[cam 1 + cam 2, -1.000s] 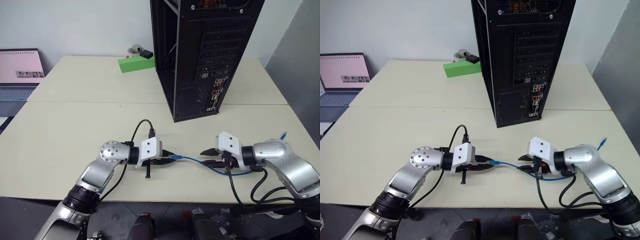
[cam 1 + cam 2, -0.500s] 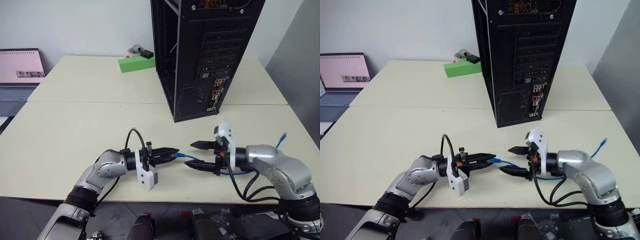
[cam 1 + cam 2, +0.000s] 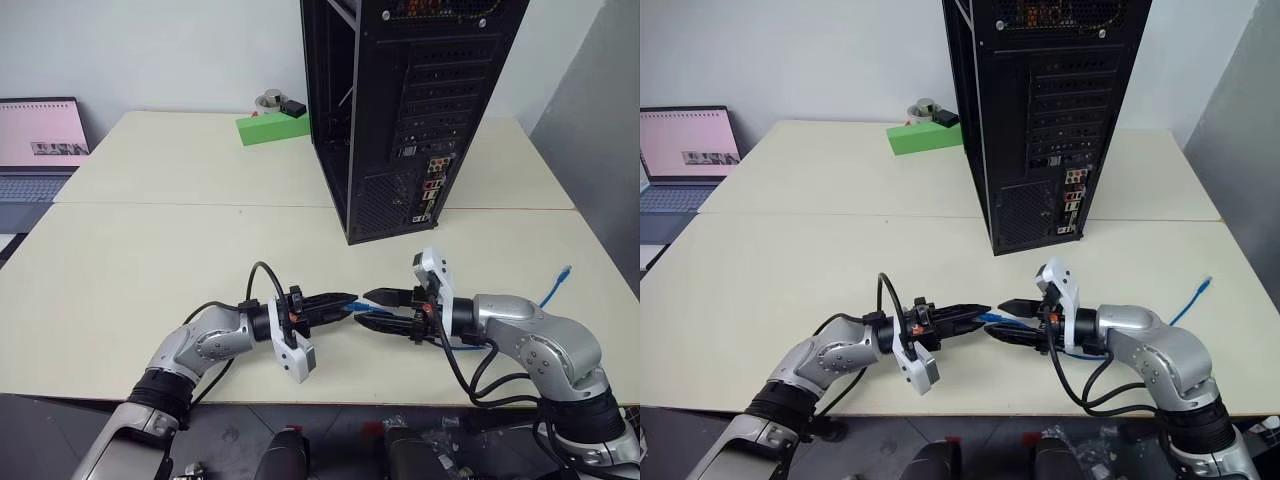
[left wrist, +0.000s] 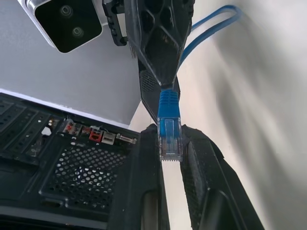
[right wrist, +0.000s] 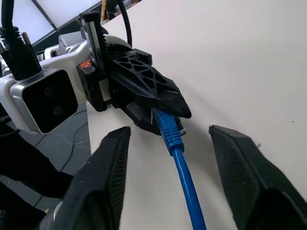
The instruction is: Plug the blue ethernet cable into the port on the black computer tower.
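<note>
two robot arms meet low over the near edge of a pale desk (image 3: 150, 250), tool tip to tool tip, in what looks like a handover of the blue cable (image 5: 184, 179). the left tool (image 3: 340, 300) is pinched shut on the cable right at its clear plug (image 4: 170, 136), which pokes back between its fingers. the right tool (image 3: 375, 309) has its fingers parted on either side of the cable just behind the plug, not touching it (whether it is closing or letting go can't be told from here). from there the cable runs back under the right arm, loops on the desk, and ends with its other plug (image 3: 566, 271) lying loose near the right edge.

both forearms lie almost level and point inward at each other, the left tool rolled so its white camera block sits on the near side.

the black tower (image 3: 410, 110) stands further back on the desk, well apart from both tools, its rear panel and coloured connector strip (image 3: 430, 190) facing this way. the port itself is too small to pick out.

nothing is plugged in yet. next, i'd judge, one tool needs a firm grip with the plug pointing forward, then a lift toward that strip.
</note>
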Controlling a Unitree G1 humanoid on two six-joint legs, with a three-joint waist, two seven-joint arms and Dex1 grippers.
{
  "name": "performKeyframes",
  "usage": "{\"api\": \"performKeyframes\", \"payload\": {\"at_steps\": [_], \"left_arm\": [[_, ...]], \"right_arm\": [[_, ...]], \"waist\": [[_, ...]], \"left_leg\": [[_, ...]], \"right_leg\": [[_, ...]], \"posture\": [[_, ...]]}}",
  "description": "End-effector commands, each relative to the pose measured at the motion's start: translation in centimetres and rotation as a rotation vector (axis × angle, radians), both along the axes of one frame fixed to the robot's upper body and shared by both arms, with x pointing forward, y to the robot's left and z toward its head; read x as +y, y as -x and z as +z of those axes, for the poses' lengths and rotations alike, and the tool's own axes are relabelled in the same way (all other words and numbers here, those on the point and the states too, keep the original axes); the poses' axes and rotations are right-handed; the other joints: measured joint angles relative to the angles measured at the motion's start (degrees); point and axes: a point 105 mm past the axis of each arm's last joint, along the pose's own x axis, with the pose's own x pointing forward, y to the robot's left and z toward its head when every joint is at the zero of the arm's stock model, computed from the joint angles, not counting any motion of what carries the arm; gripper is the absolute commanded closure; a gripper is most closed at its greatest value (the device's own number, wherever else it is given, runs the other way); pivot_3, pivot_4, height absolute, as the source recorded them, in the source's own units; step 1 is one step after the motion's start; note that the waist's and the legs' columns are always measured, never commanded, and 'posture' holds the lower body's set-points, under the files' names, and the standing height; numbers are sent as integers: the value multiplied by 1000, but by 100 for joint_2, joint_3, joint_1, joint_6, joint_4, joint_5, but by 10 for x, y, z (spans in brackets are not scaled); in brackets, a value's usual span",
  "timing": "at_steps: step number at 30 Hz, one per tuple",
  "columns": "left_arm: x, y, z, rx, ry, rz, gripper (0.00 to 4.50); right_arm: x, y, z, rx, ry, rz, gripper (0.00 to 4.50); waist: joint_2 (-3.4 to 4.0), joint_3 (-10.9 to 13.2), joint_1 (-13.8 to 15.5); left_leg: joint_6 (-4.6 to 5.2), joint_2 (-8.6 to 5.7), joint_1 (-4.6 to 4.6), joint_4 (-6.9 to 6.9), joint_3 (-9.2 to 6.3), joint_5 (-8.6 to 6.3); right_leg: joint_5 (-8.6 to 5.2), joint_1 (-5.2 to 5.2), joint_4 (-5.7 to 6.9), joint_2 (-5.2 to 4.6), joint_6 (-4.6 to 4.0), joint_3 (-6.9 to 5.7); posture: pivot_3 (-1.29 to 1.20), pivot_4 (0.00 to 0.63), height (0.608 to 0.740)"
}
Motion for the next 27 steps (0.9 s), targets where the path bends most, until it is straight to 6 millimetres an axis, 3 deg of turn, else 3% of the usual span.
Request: {"api": "performKeyframes", "payload": {"at_steps": [1, 8, 12, 17, 19, 27], "left_arm": [[-2, 0, 12, -50, 30, -8, 4196], [-2, 0, 16, -68, 51, 2, 4196], [-4, 0, 18, -87, 66, 7, 4196], [-4, 1, 7, -19, 52, 4, 4196], [-1, -3, 2, 35, 48, 38, 3636], [10, -10, -10, 229, 66, 120, 2197]], "right_arm": [[6, 2, 11, -44, -22, 28, 2908], [7, -1, 13, -40, -30, 26, 4493], [7, -3, 15, -26, -39, 31, 4500], [5, -6, 17, -6, -34, 47, 4500], [2, -10, 18, -6, -19, 51, 4500], [-17, -19, 23, -45, 27, 3, 4500]], "waist": [[0, 0, -2], [0, 0, -3], [0, 0, -2], [0, 0, -1], [0, 0, -2], [0, 0, -3]], "left_leg": [[0, 0, 0, 0, 0, 0], [0, 0, 0, 0, -1, 0], [0, 0, 0, 0, 0, 0], [0, 0, 0, 0, 0, 0], [0, 0, 0, 0, 0, 0], [0, 0, 0, -1, -1, 0]], "right_leg": [[0, 0, 0, 0, 0, 0], [0, 0, 0, 0, 0, 0], [0, 0, 0, 0, 0, 0], [0, 0, 0, 0, 0, -1], [0, 0, 0, 0, 0, 0], [0, -1, 1, 0, 0, -1]], "posture": [[0, 150, 740], [0, 150, 740], [0, 150, 740], [0, 150, 740], [0, 150, 740], [0, 150, 740]]}}
